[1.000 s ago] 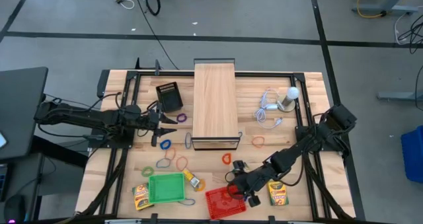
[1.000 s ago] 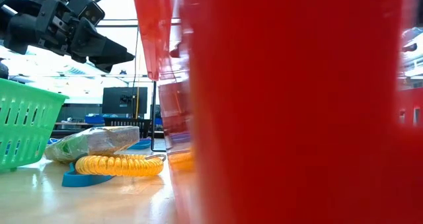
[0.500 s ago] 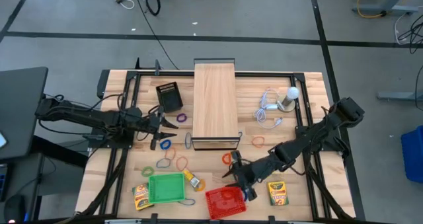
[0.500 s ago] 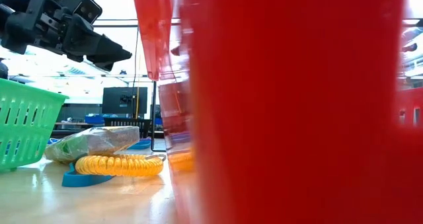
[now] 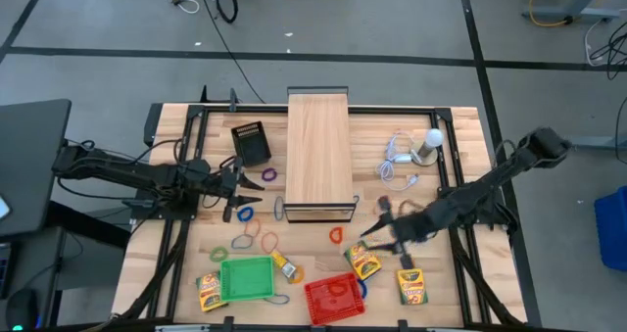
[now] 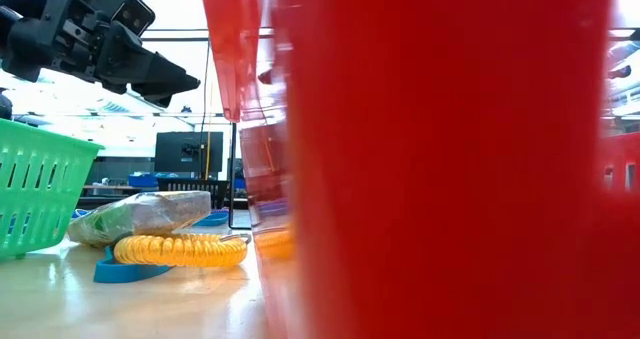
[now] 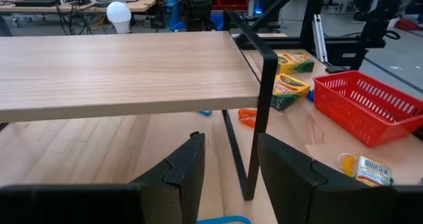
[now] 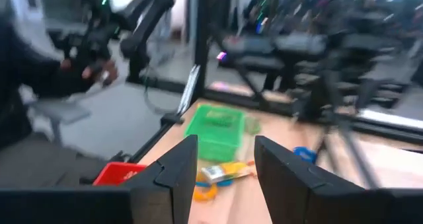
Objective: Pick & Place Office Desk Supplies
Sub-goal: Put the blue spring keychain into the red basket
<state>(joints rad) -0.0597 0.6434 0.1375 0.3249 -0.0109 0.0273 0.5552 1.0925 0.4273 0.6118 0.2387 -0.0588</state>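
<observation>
Several small coloured loops lie flat on the table between the two arms, such as a blue loop (image 5: pixel 245 214) and an orange loop (image 5: pixel 382 210). One crayon box (image 5: pixel 362 261) lies beside the red basket (image 5: pixel 333 298). Two more crayon boxes (image 5: pixel 412 286) (image 5: pixel 209 291) lie near the table's near edge. A small yellow piece (image 5: pixel 284 265) rests by the green basket (image 5: pixel 247 278). My right gripper (image 5: pixel 382 229) (image 8: pixel 226 141) hangs open above the table, just beyond the first crayon box. My left gripper (image 5: pixel 235 185) (image 7: pixel 230 137) is open, left of the wooden box.
The long wooden box (image 5: pixel 318 156) stands on thin black legs mid-table. A white bulb with its cable (image 5: pixel 421 148) sits at the far right, and a black basket (image 5: pixel 251 144) at the far left. In the low view the red basket (image 6: pixel 430 159) fills most of the picture.
My right gripper has moved from over the red basket toward the table's far and right side and has risen. A crayon box now shows beside the basket where the gripper was. The left arm has barely moved.
</observation>
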